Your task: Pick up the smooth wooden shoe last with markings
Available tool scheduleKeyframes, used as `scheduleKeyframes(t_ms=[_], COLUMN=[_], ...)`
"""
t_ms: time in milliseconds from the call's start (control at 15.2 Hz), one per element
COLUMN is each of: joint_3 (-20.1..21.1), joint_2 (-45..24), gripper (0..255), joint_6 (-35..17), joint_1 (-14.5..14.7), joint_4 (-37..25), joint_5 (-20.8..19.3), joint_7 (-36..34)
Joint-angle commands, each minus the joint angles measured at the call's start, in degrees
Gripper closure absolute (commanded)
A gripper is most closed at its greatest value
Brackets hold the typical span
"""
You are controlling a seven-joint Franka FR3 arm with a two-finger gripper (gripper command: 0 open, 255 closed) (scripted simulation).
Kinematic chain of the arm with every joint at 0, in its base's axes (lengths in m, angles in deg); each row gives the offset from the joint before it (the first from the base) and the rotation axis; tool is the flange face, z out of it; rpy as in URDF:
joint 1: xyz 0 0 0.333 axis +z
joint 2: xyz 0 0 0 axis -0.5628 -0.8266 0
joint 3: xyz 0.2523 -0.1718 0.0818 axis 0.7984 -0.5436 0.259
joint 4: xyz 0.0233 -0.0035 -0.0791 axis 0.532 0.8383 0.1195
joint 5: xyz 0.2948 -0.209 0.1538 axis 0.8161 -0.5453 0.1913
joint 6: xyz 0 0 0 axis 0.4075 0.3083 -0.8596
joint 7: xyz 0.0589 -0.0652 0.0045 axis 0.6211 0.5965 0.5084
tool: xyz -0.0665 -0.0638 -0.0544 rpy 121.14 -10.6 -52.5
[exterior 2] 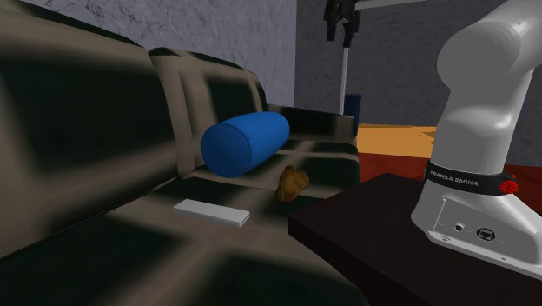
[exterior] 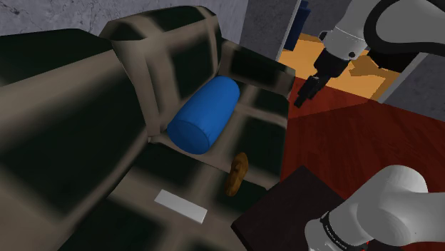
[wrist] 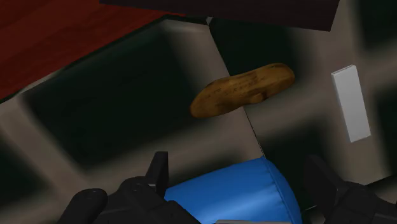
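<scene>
Where the shoulder view looks down over the work area, the shoe last (exterior: pixel 236 173), brown and wood-toned, sits on the seat of a dark-and-beige checked sofa (exterior: pixel 71 107) near the seat's front edge, close to the dark stand (exterior: pixel 285 207). A blue bolster (exterior: pixel 203 114) lies on the seat near the last, on the side towards the sofa's backrest, and a white slab (exterior: pixel 181 205) lies flat on the seat at that view's lower left of the last. The gripper (exterior: pixel 305 96) hangs above the red floor (exterior: pixel 356 142) beyond the sofa's armrest, well apart from the last. In the second exterior view, the gripper (exterior 2: pixel 340 33) hangs high at the upper edge, pointing down, far above the seat. The shoe last (exterior 2: pixel 292 182) rests between the blue bolster (exterior 2: pixel 243 142) and the stand (exterior 2: pixel 365 235), with the white slab (exterior 2: pixel 211 211) on the cushion to that view's left. The white arm (exterior 2: pixel 486 130) rises from the stand. In the wrist view, the gripper (wrist: pixel 238 164) has its two black fingers (wrist: pixel 159 170) standing wide apart with nothing clasped. The blue bolster (wrist: pixel 235 194) lies directly beneath them. The shoe last (wrist: pixel 245 89) lies beyond the bolster on the sofa seat, untouched, faint dark markings on its side, and the white slab (wrist: pixel 350 104) lies near it.
</scene>
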Motion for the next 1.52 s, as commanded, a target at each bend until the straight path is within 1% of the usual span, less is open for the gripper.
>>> scheduleKeyframes(t_ms=[0, 396, 726, 1122, 1320, 1452], joint_3=[0.0, 7.3, 13.9, 22.1, 26.2, 28.9], joint_2=[0.0, -1.5, -6.4, -17.1, -24.1, -29.4], gripper=[0, 0, 0, 0, 0, 0], joint_6=[0.0, -10.1, -19.3, -31.1, -37.1, -40.9], joint_1=[0.0, -2.7, -4.6, -7.8, -10.2, -12.3], joint_4=[0.0, 9.4, 14.6, 17.2, 17.0, 16.4], joint_5=[0.0, 2.9, 5.3, 6.8, 5.9, 4.2], joint_7=[0.0, -15.5, -28.7, -45.3, -54.4, -61.1])
